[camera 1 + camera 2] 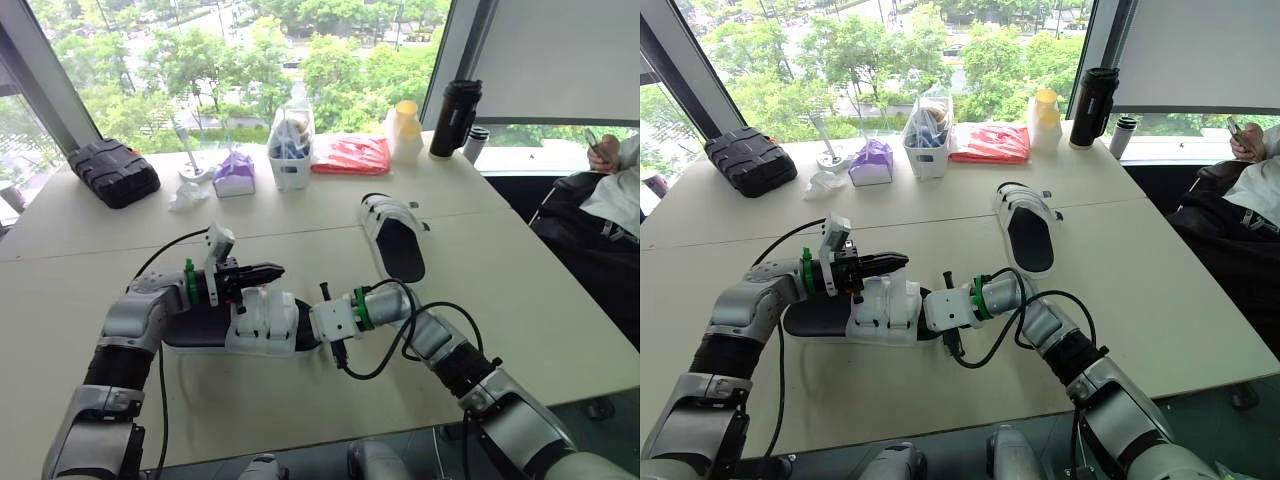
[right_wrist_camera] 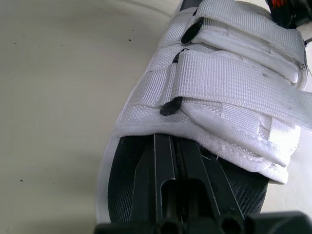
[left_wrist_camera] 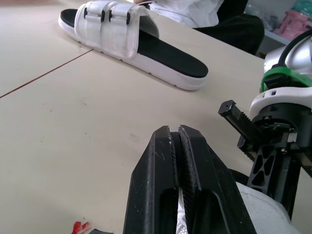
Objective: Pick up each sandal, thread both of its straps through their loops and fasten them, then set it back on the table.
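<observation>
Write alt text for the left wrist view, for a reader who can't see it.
The left gripper, black fingers shut on a white strap, points across a beige table toward a white sandal with a black footbed, both its straps lying flat across the upper. The right arm, ringed in green, is close by.

Near sandal [image 1: 262, 322]: white woven straps, black footbed. Far sandal [image 1: 392, 236] same. Worktop [image 1: 520, 300] beige. Left pincer [image 1: 275, 270] black. Case [image 1: 113, 171] black, ribbed. Bag [image 1: 350, 155] red. Tissue pack [image 1: 234, 175] purple.
</observation>
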You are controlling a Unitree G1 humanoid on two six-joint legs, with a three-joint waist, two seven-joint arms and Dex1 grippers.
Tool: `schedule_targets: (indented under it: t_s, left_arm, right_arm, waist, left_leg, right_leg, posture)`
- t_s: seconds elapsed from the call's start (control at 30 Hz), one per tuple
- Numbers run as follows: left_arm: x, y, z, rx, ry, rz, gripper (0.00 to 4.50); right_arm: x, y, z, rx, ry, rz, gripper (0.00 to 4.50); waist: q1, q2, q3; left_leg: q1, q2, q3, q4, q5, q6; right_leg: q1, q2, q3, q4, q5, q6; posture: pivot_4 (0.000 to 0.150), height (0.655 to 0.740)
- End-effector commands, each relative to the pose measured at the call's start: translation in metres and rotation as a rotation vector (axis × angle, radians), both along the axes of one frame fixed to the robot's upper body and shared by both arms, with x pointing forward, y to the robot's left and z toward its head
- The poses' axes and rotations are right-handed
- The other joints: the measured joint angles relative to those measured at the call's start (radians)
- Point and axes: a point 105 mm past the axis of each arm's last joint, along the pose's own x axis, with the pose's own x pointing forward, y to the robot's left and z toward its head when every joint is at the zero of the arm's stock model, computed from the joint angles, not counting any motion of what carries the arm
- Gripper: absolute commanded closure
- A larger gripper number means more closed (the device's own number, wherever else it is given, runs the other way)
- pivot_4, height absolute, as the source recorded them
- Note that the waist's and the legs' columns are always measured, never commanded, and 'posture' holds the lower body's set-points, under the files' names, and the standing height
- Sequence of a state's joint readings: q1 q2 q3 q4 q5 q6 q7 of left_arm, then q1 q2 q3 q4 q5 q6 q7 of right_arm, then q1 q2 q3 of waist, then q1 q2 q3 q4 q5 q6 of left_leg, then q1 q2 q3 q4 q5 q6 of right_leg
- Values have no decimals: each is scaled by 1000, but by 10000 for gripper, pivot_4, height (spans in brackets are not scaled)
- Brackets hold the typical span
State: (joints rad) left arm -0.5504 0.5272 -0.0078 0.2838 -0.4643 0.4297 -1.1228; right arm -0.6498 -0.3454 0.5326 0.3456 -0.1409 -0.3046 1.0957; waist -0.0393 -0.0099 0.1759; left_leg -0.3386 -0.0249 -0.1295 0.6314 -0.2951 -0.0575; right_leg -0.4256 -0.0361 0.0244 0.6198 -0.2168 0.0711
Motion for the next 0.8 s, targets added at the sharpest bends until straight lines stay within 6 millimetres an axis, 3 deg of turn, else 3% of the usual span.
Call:
schedule_targets:
  t_s: [0.03, 0.27, 0.37, 0.6, 0.8]
  left_arm:
    - [7, -2, 3, 37, -47, 12, 44878]
    - [16, -1, -26, 227, -6, 29, 44878]
    - [17, 4, -29, 311, -36, 25, 34359]
    - [21, 8, -30, 465, -116, 1, 527]
    - [34, 8, -22, 535, -180, 80, 527]
  right_arm:
    - [-4, -12, -26, -107, 56, -22, 45000]
    - [-4, -12, -26, -106, 58, -26, 45000]
    - [-4, -11, -26, -104, 58, -28, 45000]
    - [-4, -9, -26, -100, 57, -30, 45000]
    - [-3, -7, -25, -95, 55, -28, 45000]
  waist:
    - [2, 0, 0]
    - [9, 1, -2]
    - [8, 2, -3]
    - [-3, 2, -3]
    - [-4, 2, -3]
  left_leg:
    - [0, 0, 0, 0, 0, 0]
    - [1, 0, 0, 1, 0, 0]
    - [3, 0, 0, 1, 0, 0]
    - [1, 0, 0, 0, 0, 0]
    - [1, 0, 0, 0, 0, 0]
  right_leg:
    - [0, 0, 0, 0, 0, 0]
    - [2, 0, 0, 0, 0, 0]
    - [4, 0, 0, 0, 0, 0]
    - [1, 0, 0, 0, 0, 1]
    - [1, 0, 0, 0, 0, 1]
  posture:
    - [1500, 7400]
    - [1500, 7400]
    - [1500, 7400]
    - [1500, 7400]
    - [1500, 7400]
